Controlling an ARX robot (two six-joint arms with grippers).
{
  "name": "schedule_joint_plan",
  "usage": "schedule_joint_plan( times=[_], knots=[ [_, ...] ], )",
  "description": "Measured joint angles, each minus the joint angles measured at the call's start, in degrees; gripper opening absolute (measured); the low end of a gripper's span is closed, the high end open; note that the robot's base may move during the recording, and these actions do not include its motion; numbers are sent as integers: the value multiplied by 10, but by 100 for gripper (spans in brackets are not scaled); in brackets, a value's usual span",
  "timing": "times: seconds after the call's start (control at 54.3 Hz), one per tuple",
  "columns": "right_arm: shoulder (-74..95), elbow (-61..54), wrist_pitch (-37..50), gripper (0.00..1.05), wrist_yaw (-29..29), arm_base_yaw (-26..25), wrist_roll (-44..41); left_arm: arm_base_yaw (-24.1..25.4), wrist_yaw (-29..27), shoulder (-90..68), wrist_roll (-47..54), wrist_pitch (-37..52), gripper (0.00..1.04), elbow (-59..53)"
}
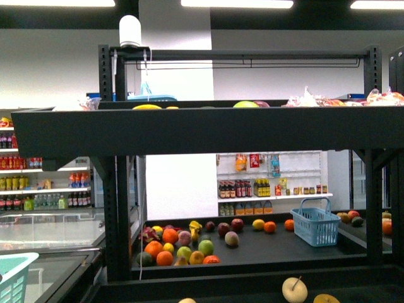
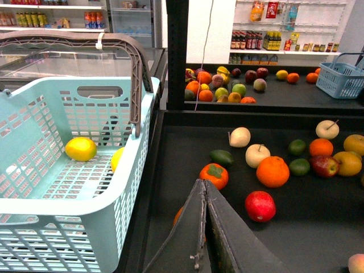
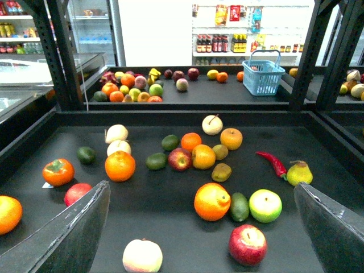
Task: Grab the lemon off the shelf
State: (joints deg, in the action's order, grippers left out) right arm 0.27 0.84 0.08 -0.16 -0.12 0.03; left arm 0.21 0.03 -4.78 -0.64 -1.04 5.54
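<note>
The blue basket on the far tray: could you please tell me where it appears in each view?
Front: blue basket, lower right, on far tray.
Left wrist: basket at far tray's end, cut by frame edge.
Right wrist: basket below bottle shelves.
Shared landmark: those bottle shelves.

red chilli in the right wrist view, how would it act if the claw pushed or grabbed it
The red chilli is long, curved and lying flat, so it would probably pivot or slide, not roll. Its thin tapering body may slip from a pinch.
</note>
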Motion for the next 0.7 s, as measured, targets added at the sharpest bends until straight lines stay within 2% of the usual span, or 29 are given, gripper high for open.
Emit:
schedule_joint_plan(
  times=[0.608, 0.626, 0.7],
  knots=[
    [0, 0, 0, 97, 0, 0, 0, 0, 0, 45, 0, 7, 3, -48],
    [0, 0, 0, 97, 0, 0, 0, 0, 0, 45, 0, 7, 3, -48],
    [0, 0, 0, 97, 0, 0, 0, 0, 0, 45, 0, 7, 17, -48]
  ],
)
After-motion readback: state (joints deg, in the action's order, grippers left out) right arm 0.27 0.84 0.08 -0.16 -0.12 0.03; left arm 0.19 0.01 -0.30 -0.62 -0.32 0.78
